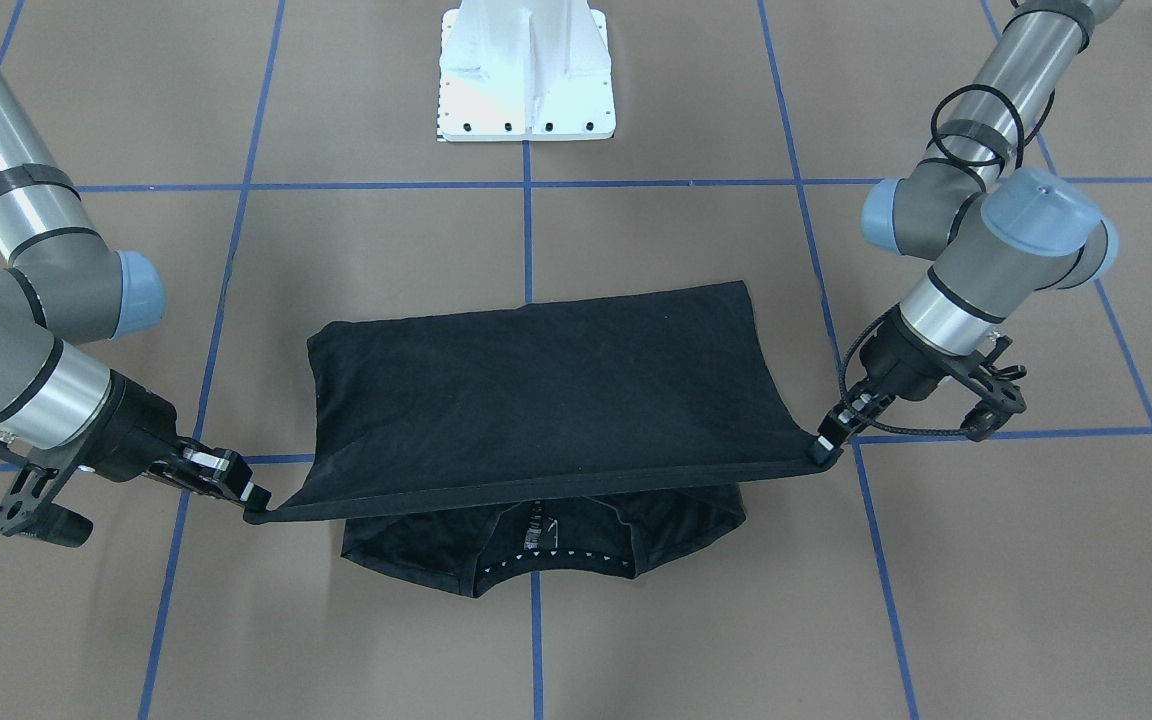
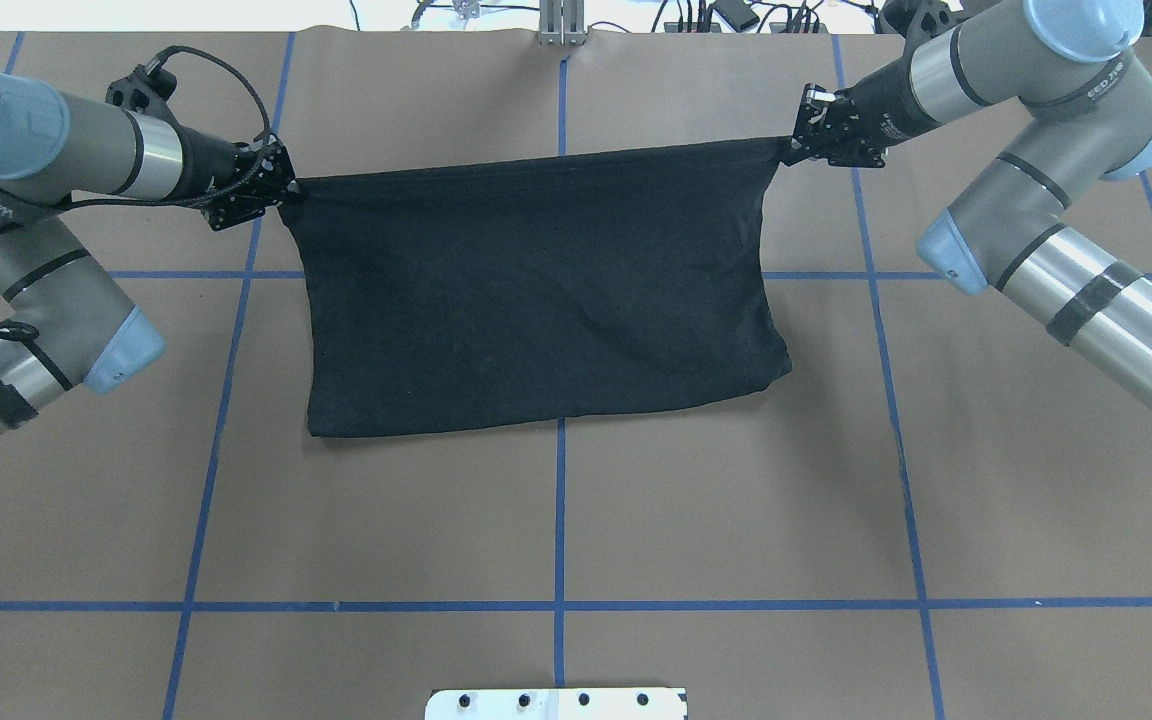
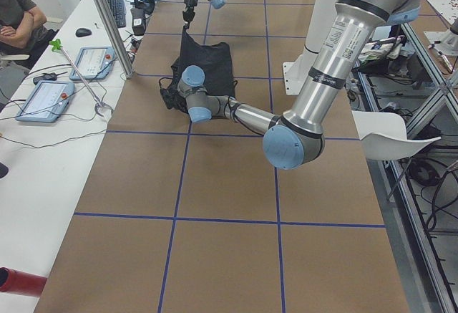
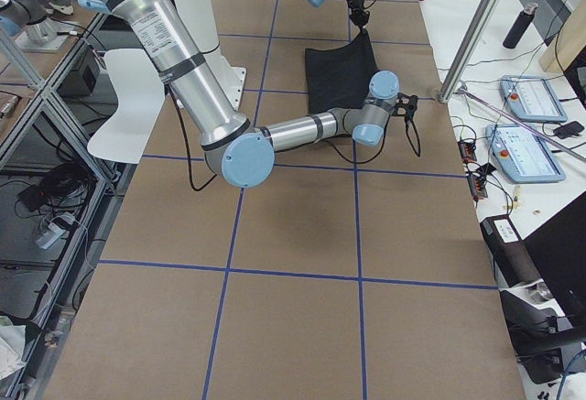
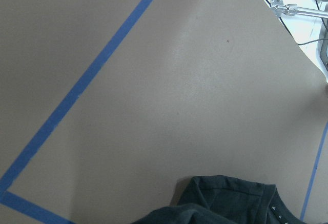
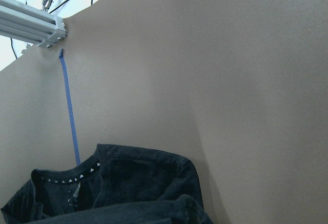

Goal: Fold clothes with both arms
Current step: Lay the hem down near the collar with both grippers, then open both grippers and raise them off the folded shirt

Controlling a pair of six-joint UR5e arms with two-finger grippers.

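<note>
The clothes are one black T-shirt [image 2: 536, 290], plain side up. Its near fold rests on the table, and the collar end [image 1: 536, 560] lies flat beneath the raised edge. My left gripper [image 2: 286, 190] is shut on one corner of that raised, taut edge, on the right in the front-facing view [image 1: 826, 445]. At the opposite corner my right gripper [image 2: 791, 150] is shut on the cloth too [image 1: 254, 500]. Both wrist views look down on the collar part [image 5: 230, 203] [image 6: 128, 183]; neither shows fingers. No chest print is visible.
The white pedestal base [image 1: 526, 70] stands behind the shirt on the robot's side. Blue tape lines cross the brown table [image 2: 556, 500]. A white side bench with control tablets [image 3: 43, 98] runs along the far edge, where a seated person [image 3: 18, 19] is.
</note>
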